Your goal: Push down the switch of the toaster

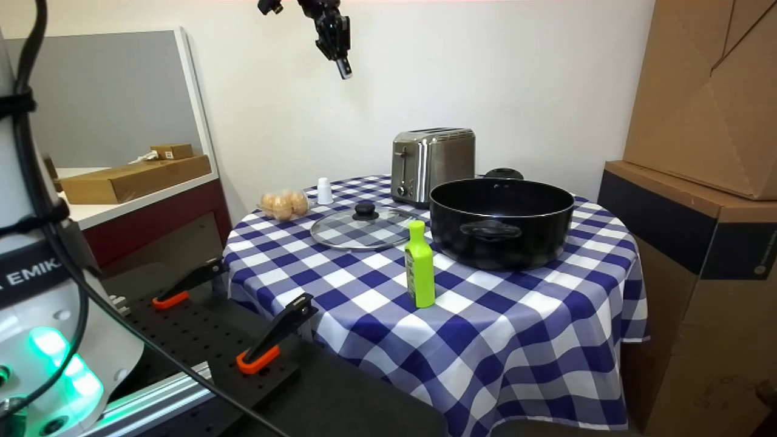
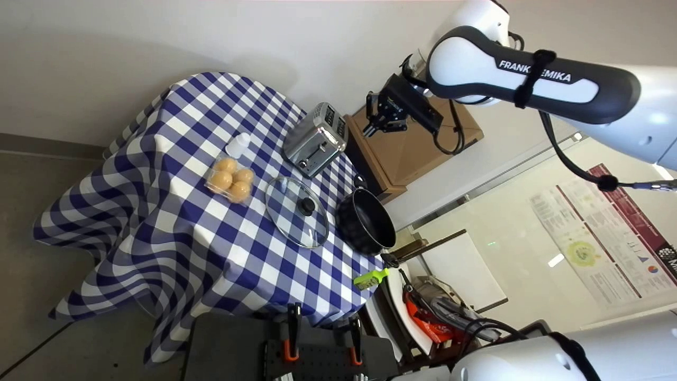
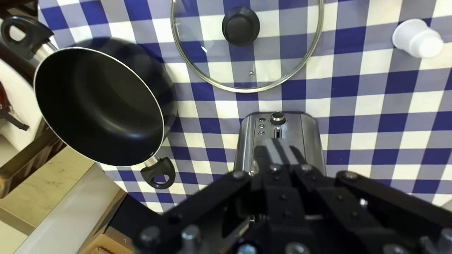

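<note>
The brushed-steel toaster (image 1: 452,167) stands upright on the checked cloth at the back of the table. It also shows in an exterior view (image 2: 307,138) and below the jaws in the wrist view (image 3: 243,141). Its switch lever (image 1: 402,159) sits high in the slot on its front face, also visible in an exterior view (image 2: 323,146). In the wrist view the fingers hide the lever; the lower slot and knob show. My gripper (image 3: 279,143) is shut and empty. In both exterior views it hangs in the air (image 1: 345,68) (image 2: 369,130), well above table height and apart from the toaster.
A black pot (image 1: 501,243) stands close beside the toaster. A glass lid (image 1: 358,233) lies in front. Eggs in a clear pack (image 1: 283,204), a white bottle (image 1: 325,192) and a green bottle (image 1: 420,267) are on the table. Cardboard boxes (image 1: 698,291) stand beside it.
</note>
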Tool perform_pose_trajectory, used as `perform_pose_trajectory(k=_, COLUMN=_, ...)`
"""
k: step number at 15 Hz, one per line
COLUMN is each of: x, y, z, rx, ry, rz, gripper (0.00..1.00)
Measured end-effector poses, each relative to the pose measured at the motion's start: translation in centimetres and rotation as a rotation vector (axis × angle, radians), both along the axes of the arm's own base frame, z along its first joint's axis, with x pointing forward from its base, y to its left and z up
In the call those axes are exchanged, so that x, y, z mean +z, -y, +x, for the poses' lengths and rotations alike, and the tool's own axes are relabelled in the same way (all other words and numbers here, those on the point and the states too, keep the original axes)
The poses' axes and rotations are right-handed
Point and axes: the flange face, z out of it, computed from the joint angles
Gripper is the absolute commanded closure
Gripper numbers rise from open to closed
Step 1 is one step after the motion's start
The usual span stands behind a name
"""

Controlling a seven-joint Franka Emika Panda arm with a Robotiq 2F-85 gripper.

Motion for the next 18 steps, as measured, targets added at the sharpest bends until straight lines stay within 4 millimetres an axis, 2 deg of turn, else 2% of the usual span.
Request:
perform_pose_trajectory(k=8, x=-4.0, y=3.0, z=7.5, rx=-0.018, ry=0.08, rz=0.036, gripper=1.0)
perform_pose_trajectory(k=18, x=-13.1, y=5.7, z=13.7, rx=-0.046, ry=0.056, rz=0.027, gripper=1.0)
